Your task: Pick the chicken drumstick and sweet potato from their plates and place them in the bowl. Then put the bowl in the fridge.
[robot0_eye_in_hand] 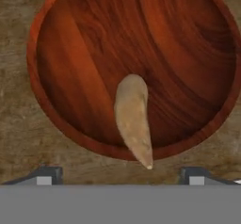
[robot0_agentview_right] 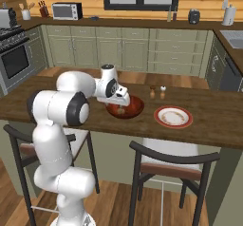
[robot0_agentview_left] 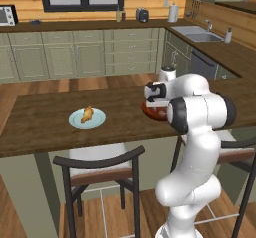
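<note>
- Sweet potato (robot0_eye_in_hand: 133, 117) lies inside the bowl (robot0_eye_in_hand: 56, 110), tapered end on the rim nearest the gripper (robot0_eye_in_hand: 120, 175).
- Jaws stand spread, holding nothing, just above the bowl.
- Chicken drumstick (robot0_agentview_left: 87, 114) sits on the pale blue plate (robot0_agentview_left: 98, 120), well apart from the bowl along the worktop (robot0_agentview_left: 45, 127).
- Good practice: lift straight up clear of the rim before heading for the drumstick.

On the desk (robot0_agentview_left: 45, 127) are counted one bowl (robot0_agentview_right: 135, 107), one sweet potato (robot0_eye_in_hand: 133, 117), one chicken drumstick (robot0_agentview_left: 88, 114), two plates, pale blue (robot0_agentview_left: 76, 120) and red-rimmed (robot0_agentview_right: 173, 116), and two shakers (robot0_agentview_right: 157, 92); two chairs (robot0_agentview_right: 171, 162) are drawn up.
</note>
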You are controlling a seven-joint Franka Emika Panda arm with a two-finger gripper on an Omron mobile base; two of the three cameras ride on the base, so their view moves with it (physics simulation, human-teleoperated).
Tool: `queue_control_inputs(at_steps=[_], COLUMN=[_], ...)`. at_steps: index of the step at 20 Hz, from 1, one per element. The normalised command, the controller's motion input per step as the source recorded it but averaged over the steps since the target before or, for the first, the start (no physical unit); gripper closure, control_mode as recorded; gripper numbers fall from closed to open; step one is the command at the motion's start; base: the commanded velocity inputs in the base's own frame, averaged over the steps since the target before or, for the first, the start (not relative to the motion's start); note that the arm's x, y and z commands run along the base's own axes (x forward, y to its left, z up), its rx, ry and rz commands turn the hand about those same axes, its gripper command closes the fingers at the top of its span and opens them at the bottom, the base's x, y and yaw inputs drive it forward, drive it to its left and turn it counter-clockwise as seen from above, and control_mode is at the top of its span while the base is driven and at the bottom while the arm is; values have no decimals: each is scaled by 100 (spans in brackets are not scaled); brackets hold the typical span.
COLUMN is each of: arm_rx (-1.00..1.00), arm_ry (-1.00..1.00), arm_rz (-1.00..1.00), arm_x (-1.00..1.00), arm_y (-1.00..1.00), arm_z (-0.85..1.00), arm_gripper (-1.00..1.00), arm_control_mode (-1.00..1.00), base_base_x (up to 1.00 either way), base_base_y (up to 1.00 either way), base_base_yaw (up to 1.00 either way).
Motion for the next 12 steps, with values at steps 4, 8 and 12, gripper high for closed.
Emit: queue_control_inputs(at_steps=[4,8,12], arm_rx=[8,4,2], arm_ry=[0,0,0], arm_rz=[-7,-13,-12], arm_x=[-71,-75,-56], arm_y=[55,76,90], arm_z=[50,14,12], arm_gripper=[-100,-100,-100], arm_control_mode=[-100,-100,-100], base_base_x=[0,0,0], base_base_y=[0,0,0], base_base_yaw=[0,0,0])
